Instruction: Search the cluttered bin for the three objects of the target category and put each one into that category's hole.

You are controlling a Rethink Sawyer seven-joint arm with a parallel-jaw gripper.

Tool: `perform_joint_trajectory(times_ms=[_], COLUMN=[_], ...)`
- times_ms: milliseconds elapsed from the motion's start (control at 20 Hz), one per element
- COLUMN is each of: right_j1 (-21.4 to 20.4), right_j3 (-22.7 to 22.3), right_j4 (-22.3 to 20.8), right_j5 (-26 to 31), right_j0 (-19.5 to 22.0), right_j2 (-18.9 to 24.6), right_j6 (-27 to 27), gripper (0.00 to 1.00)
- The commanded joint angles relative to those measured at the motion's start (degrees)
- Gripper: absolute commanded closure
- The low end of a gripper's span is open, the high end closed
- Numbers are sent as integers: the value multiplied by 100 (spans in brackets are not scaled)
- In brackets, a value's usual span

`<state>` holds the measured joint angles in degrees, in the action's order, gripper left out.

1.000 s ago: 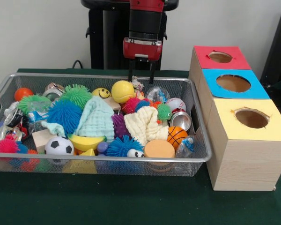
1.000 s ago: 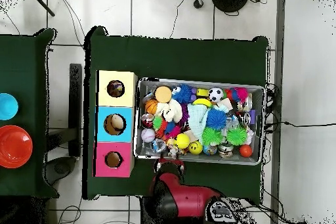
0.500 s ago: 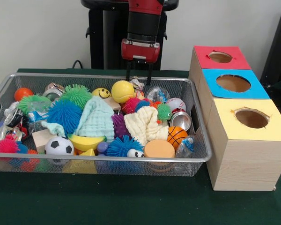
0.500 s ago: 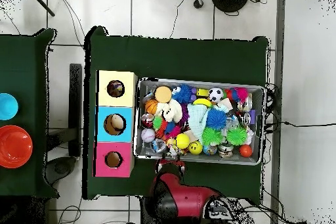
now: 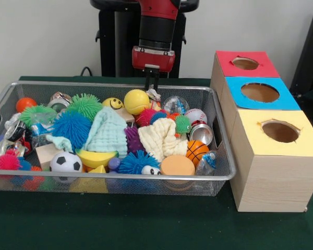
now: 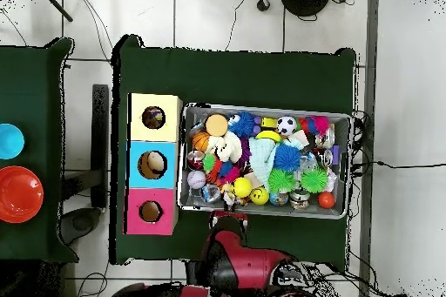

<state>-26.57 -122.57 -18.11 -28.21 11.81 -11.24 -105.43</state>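
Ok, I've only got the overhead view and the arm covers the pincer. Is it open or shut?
Observer: In the front view the pincer is shut, pointing down at a slant.
Operator: What's under it?
Observer: A whitish crumpled wad, just inside the bin at the rim on the robot's side, beside the yellow ball.
Operator: Has it gripped the wad?
Observer: I cannot tell. The pincer's end meets the wad's top, and the wad sits high in the bin.
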Motion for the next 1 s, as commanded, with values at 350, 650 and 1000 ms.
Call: perform_joint_trajectory(times_ms=[350,650,1000], right_j1=[-474,-1066,-1605], right_j3=[265,49,-116], right_j4=[298,514,788], right_j5=[164,744,1271], right_j0=[125,-33,-277], right_j2=[375,438,439], right_j6=[-1082,-1116,-1129], gripper=[100,100,100])
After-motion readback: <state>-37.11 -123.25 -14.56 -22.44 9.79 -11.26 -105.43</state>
